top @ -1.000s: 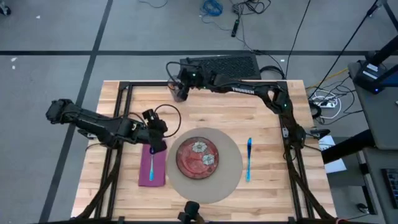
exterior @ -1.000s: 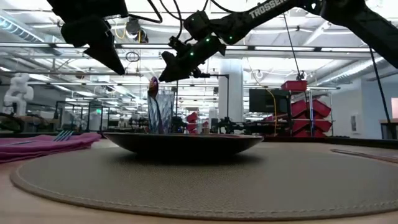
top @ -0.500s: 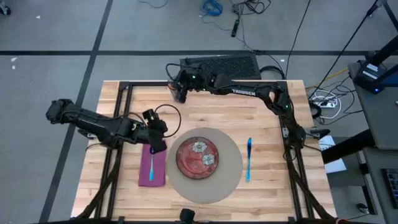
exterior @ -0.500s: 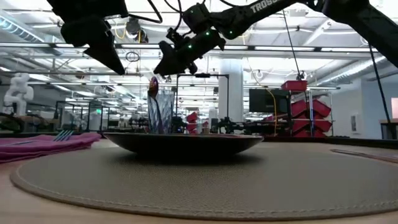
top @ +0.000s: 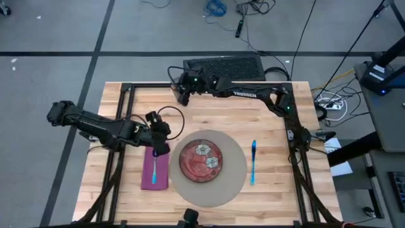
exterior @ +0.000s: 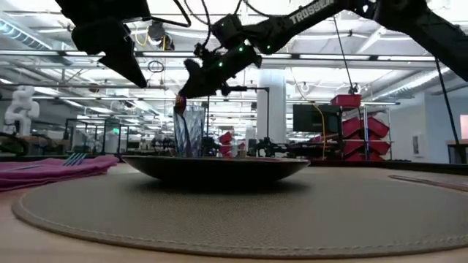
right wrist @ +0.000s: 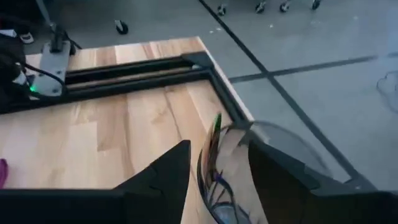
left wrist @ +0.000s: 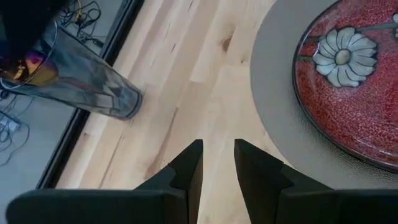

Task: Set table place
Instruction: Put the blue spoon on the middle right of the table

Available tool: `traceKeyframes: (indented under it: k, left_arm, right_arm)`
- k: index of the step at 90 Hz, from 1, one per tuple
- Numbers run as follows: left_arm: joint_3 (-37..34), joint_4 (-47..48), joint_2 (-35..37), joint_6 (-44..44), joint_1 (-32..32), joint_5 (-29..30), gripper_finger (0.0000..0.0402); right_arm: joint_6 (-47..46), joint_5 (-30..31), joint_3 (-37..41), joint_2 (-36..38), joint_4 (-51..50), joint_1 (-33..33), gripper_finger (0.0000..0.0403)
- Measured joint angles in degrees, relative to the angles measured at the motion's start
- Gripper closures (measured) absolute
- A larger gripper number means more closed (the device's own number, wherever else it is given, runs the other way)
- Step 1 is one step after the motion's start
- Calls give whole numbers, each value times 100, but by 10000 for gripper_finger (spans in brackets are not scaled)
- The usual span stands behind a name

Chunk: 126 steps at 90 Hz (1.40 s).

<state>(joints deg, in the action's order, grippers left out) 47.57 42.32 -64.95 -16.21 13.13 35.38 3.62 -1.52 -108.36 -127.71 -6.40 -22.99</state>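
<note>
- The right claw point(top: 184, 95) reached over the desk's point(top: 215, 120) far left part, its fingers parted around the rim of a clear glass point(right wrist: 233, 171) (contact could not be told).
- The left claw point(left wrist: 217, 163) hung released above bare wood, between the napkin point(top: 154, 170) and plate point(top: 201, 159).
- A blue knife point(top: 253, 162) lay right of the mat point(top: 234, 180).

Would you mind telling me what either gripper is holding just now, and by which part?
The right gripper straddles the glass's rim; a firm grip cannot be told. The left gripper holds nothing.
</note>
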Motion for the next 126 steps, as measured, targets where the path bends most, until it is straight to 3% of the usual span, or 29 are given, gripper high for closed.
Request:
traceKeyframes:
  k: [41,73,126]
  left_arm:
    - [-2,-62,0,4,0,-2,323]
    - [-2,-113,0,7,0,-4,323]
    - [-2,-113,0,9,0,-48,323]
  right_arm:
    - [-58,-33,0,-134,387,-6,263]
    - [83,-53,0,-134,320,-4,395]
    - [157,-33,0,-130,456,133,402]
